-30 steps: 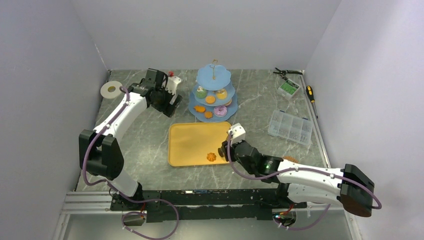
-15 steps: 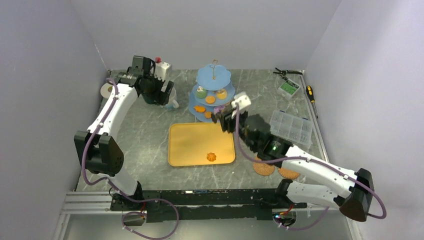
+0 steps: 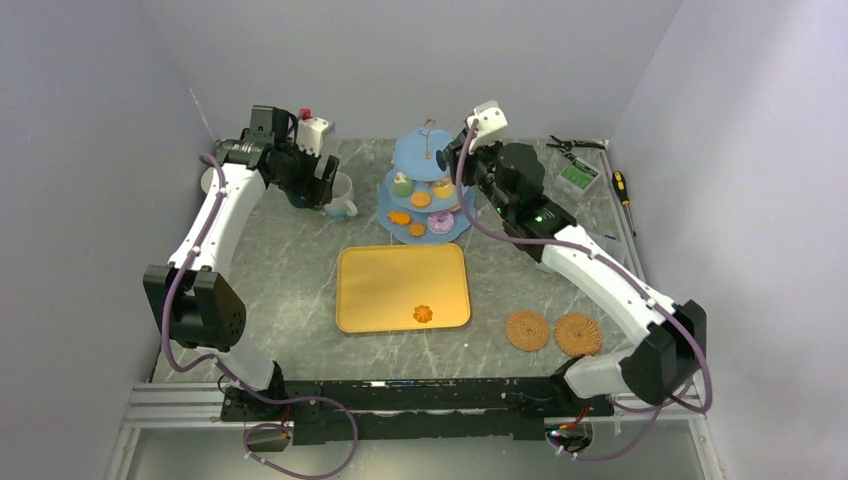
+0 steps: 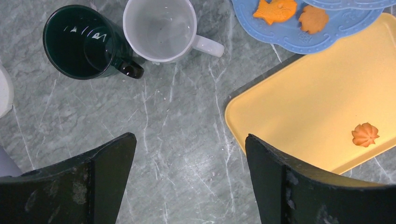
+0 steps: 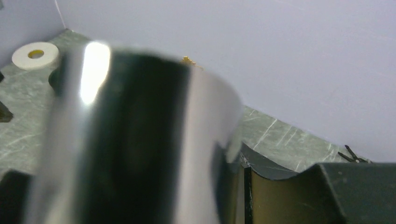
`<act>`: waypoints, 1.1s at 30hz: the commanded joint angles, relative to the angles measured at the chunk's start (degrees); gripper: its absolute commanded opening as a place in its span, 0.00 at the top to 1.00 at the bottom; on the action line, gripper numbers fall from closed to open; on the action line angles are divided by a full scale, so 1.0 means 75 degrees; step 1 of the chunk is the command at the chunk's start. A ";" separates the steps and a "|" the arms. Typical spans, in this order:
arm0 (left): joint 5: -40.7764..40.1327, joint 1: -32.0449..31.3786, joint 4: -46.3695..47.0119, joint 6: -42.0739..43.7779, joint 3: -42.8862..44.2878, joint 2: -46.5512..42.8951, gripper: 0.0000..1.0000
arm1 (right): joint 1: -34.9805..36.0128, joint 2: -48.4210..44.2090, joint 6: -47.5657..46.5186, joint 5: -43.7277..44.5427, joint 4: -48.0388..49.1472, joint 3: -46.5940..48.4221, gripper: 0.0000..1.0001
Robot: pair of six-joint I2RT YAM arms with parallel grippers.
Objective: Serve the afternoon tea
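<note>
The light-blue 3-tier stand sits at the back middle of the grey marbled counter. Its top plate is bare. The middle plate carries 2 cupcakes and 1 round orange piece. The bottom plate holds 2 orange biscuits and a purple doughnut. Its rim overlaps the far edge of the flat yellow tray, which holds 1 orange rosette biscuit.

Left of the stand, a white ceramic mug and a dark green glossy mug stand upright just beside each other, both empty.

The left end effector hangs above the counter near them, its jaws wide apart and holding nothing. The right end effector is raised beside the top plate. A blurred glossy dark object fills its wrist view, so I cannot tell its grip.

2 woven orange coasters lie right of the tray.
</note>
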 commanded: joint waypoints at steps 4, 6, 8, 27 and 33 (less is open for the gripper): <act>0.0331 0.0094 0.0123 -0.0039 -0.0009 -0.0377 0.07 | -0.0487 0.0754 -0.0458 -0.0995 0.0629 0.0923 0.47; 0.0317 0.0107 0.0139 -0.0051 -0.0029 -0.0398 0.07 | -0.0565 0.0960 -0.0532 -0.1107 0.0635 0.1088 0.47; 0.0304 0.0118 0.0149 -0.0090 -0.0043 -0.0414 0.07 | -0.0627 0.1119 -0.0588 -0.1240 0.0664 0.1158 0.46; 0.0295 0.0178 0.0254 -0.0261 -0.0152 -0.0507 0.07 | -0.0754 0.0135 -0.0426 -0.1796 0.0390 0.0818 0.40; 0.0263 0.0189 0.0258 -0.0228 -0.0186 -0.0537 0.07 | -0.0580 -0.1199 -0.0063 -0.2004 -0.0108 -0.0207 0.40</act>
